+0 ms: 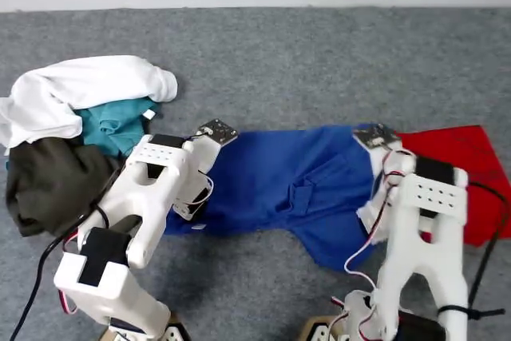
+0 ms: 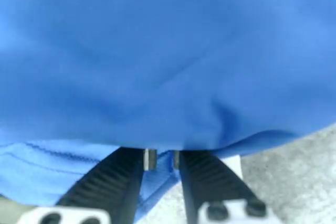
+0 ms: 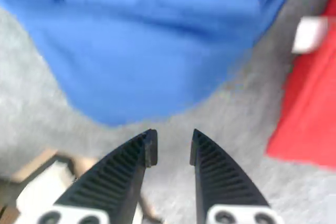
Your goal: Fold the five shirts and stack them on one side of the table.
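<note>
In the high view, the blue shirt (image 1: 295, 185) is seen spread flat across the middle of the grey table (image 1: 319, 53), presumably laid out so that it can be folded. The red shirt (image 1: 471, 173) lies flat at the right, a little apart from the blue one's edge. At the far left a white shirt (image 1: 80, 89), a teal shirt (image 1: 116, 125) and a dark shirt (image 1: 48, 181) are heaped, apparently waiting their turn. The left arm (image 1: 156, 189) is placed at the blue shirt's left edge and the right arm (image 1: 423, 205) at its right.

In the left wrist view, the left gripper (image 2: 161, 159) is seen with its jaws drawn nearly together on the blue hem, which drapes over the tips. The cloth is judged to be pinched for a fold.

In the right wrist view, the right gripper (image 3: 173, 148) is held over bare table just near of the blue edge. Its jaws are parted and empty, seemingly ready to take that corner.
</note>
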Tool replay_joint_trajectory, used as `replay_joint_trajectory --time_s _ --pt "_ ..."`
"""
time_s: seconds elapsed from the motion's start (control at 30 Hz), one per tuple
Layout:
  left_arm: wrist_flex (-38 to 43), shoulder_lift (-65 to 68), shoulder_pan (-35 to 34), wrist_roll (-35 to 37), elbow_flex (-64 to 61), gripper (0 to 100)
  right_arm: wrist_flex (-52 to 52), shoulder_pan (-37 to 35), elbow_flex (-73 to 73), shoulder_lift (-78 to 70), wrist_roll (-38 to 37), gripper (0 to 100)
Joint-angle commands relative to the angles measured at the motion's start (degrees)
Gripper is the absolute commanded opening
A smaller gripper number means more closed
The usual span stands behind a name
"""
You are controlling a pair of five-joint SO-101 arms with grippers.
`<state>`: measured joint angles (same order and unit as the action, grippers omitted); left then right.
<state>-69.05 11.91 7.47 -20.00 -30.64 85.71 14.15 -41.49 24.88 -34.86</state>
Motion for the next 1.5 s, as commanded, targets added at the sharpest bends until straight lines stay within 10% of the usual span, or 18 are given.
replay_joint_trajectory --time_s 0.0,0.6,0.9,1.47 --pt "4.4 0.7 0.53 0.53 0.13 7 4.18 0.31 0.44 2.15 -0.35 11.2" --pt "4.4 0.79 0.35 0.44 -1.1 7 -24.57 -1.89 -16.44 1.8 5.27 11.2" --pt "4.4 0.79 0.35 0.44 -1.1 7 -35.91 -17.36 -20.75 1.8 5.63 11.3" --pt "4.4 0.79 0.35 0.44 -1.1 7 -39.43 -21.67 -17.32 1.98 5.63 11.5"
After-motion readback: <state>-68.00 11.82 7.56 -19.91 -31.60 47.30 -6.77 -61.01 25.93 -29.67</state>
